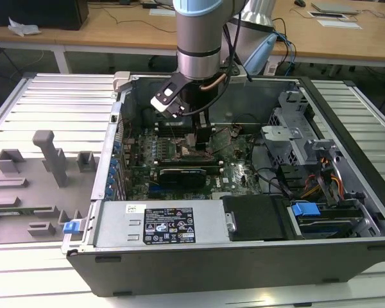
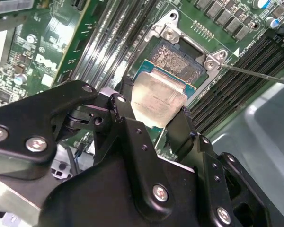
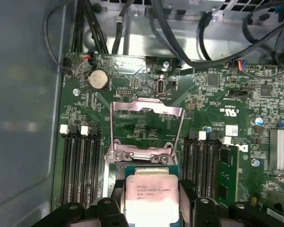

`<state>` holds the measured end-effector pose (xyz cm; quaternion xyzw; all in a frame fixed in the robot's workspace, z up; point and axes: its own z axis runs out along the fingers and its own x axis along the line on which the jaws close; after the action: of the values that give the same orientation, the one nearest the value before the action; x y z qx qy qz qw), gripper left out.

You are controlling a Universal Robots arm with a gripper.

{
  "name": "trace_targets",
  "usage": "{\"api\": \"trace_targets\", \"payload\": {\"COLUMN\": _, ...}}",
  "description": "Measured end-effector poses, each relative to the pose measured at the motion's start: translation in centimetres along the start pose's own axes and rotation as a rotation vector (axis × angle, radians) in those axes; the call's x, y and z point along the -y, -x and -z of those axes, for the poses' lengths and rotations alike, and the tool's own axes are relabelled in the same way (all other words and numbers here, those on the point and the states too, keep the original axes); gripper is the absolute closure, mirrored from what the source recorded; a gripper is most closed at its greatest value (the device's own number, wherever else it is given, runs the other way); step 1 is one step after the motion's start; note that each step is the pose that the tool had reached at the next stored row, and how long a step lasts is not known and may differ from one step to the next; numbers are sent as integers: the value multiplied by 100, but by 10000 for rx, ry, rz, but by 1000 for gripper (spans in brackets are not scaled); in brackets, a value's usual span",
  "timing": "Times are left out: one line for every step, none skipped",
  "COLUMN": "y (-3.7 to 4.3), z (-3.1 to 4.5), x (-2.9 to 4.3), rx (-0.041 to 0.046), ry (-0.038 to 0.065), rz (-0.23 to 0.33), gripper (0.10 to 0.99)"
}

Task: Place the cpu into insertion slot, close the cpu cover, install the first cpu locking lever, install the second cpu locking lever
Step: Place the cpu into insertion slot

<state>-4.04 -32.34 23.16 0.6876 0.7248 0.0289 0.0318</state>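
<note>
The fingers [image 2: 120, 106] are clamped on two opposite edges of the cpu [image 2: 158, 97], its metal top up. The gripper [image 2: 151, 113] holds it low over the insertion slot [image 2: 177, 59], whose tan contact field lies bare just past the chip; whether they touch I cannot tell. Beyond the slot the cpu cover [image 3: 147, 110] stands swung open. Black memory slots [image 3: 78, 165] flank it on the green motherboard [image 3: 213, 90], inside the open computer case [image 1: 256, 256] on the bench [image 1: 51, 102].
</note>
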Motion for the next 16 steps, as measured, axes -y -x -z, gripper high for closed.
{"api": "trace_targets", "payload": {"y": -10, "z": -14, "x": 9, "rx": 10, "ry": 0, "rz": 1, "gripper": 545}}
{"api": "trace_targets", "payload": {"y": -17, "z": -25, "x": 15, "rx": 17, "ry": 0, "rz": 1, "gripper": 545}}
{"api": "trace_targets", "payload": {"y": -36, "z": -47, "x": 31, "rx": 32, "ry": -1, "rz": 3, "gripper": 545}}
{"api": "trace_targets", "payload": {"y": -46, "z": -64, "x": 46, "rx": 48, "ry": 0, "rz": 0, "gripper": 545}}
{"api": "trace_targets", "payload": {"y": -52, "z": -79, "x": 57, "rx": 65, "ry": -3, "rz": -18, "gripper": 545}}
{"api": "trace_targets", "payload": {"y": -56, "z": -88, "x": 63, "rx": 70, "ry": -3, "rz": -35, "gripper": 545}}
{"api": "trace_targets", "payload": {"y": -60, "z": -97, "x": 67, "rx": 74, "ry": -4, "rz": -58, "gripper": 545}}
{"api": "trace_targets", "payload": {"y": -63, "z": -107, "x": 70, "rx": 78, "ry": -4, "rz": -107, "gripper": 545}}
{"api": "trace_targets", "payload": {"y": -66, "z": -118, "x": 73, "rx": 84, "ry": -5, "rz": -187, "gripper": 545}}
{"api": "trace_targets", "payload": {"y": -69, "z": -130, "x": 75, "rx": 90, "ry": -5, "rz": -252, "gripper": 545}}
{"api": "trace_targets", "payload": {"y": -73, "z": -143, "x": 77, "rx": 95, "ry": -5, "rz": -309, "gripper": 545}}
{"api": "trace_targets", "payload": {"y": -81, "z": -166, "x": 80, "rx": 101, "ry": -6, "rz": -393, "gripper": 545}}
{"api": "trace_targets", "payload": {"y": -89, "z": -183, "x": 83, "rx": 106, "ry": -6, "rz": -452, "gripper": 545}}
{"api": "trace_targets", "payload": {"y": -94, "z": -195, "x": 85, "rx": 111, "ry": -8, "rz": -489, "gripper": 545}}
{"api": "trace_targets", "payload": {"y": -100, "z": -211, "x": 88, "rx": 115, "ry": -8, "rz": -536, "gripper": 545}}
{"api": "trace_targets", "payload": {"y": -105, "z": -221, "x": 89, "rx": 117, "ry": -8, "rz": -567, "gripper": 545}}
